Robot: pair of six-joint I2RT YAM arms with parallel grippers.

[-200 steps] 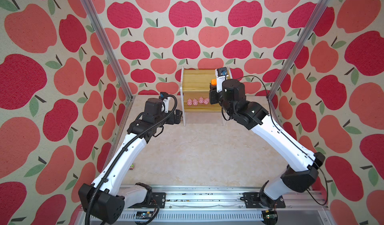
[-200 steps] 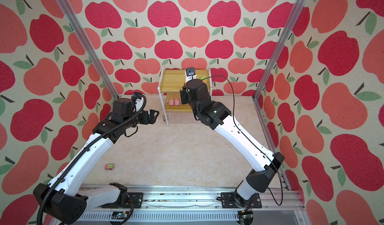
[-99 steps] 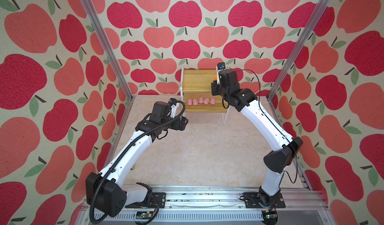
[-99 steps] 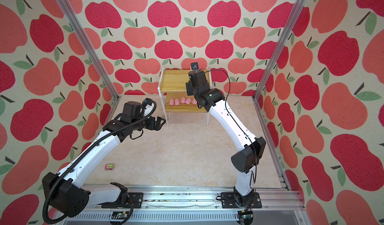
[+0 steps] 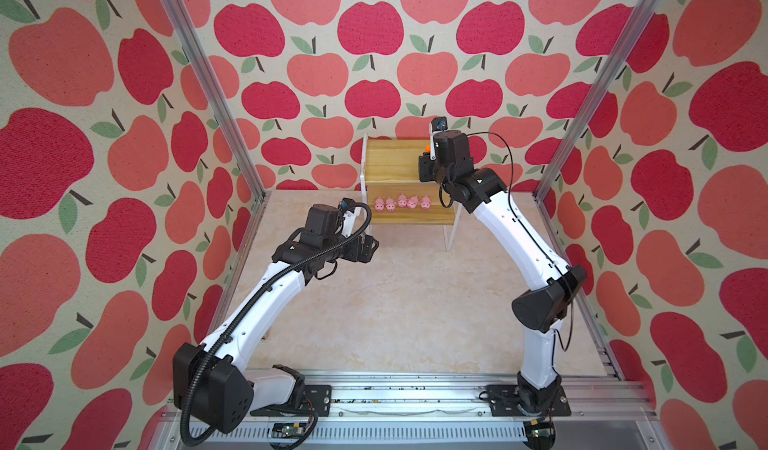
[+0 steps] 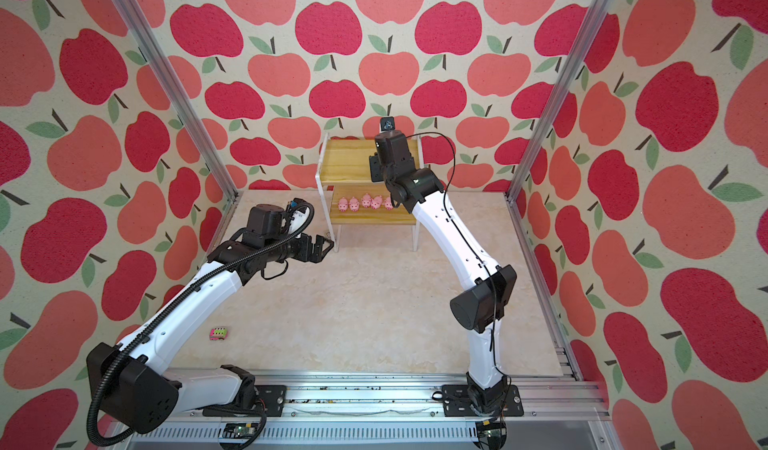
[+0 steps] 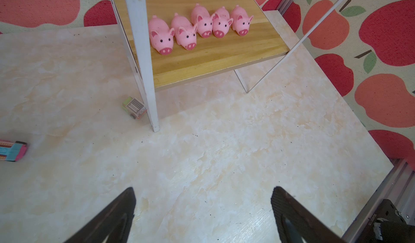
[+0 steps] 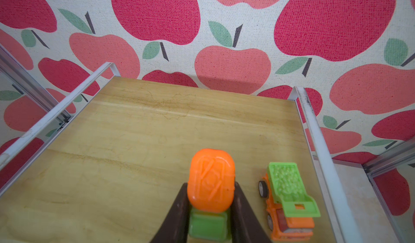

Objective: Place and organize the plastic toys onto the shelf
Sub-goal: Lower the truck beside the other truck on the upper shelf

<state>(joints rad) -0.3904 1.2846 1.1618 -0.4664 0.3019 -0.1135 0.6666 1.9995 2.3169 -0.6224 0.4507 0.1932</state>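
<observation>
The shelf (image 5: 388, 165) stands at the back wall, with several pink pigs (image 5: 401, 202) in a row on its lower board (image 7: 202, 57). My right gripper (image 8: 211, 187) is shut on a truck with an orange drum and green cab (image 8: 210, 174), low over the top board (image 8: 134, 145). In a top view only its orange tip (image 5: 427, 148) shows. An orange truck with a green bed (image 8: 288, 199) stands beside it near the right rail. My left gripper (image 7: 203, 192) hangs open and empty over the floor, just in front of the shelf's left front leg (image 7: 148, 73), and also shows in a top view (image 6: 322, 246).
A green, white and orange truck (image 7: 134, 107) lies against the shelf's left front leg. A pink and blue truck (image 7: 12, 149) lies on the floor farther from the shelf. A pink and green truck (image 6: 218, 333) lies near the left arm's base. Apple-print walls and metal posts (image 5: 208, 94) enclose the floor.
The right arm has stretched out and carried the orange and green truck farther over the top board. The left gripper has shifted right, toward the shelf's front leg, staying open.
</observation>
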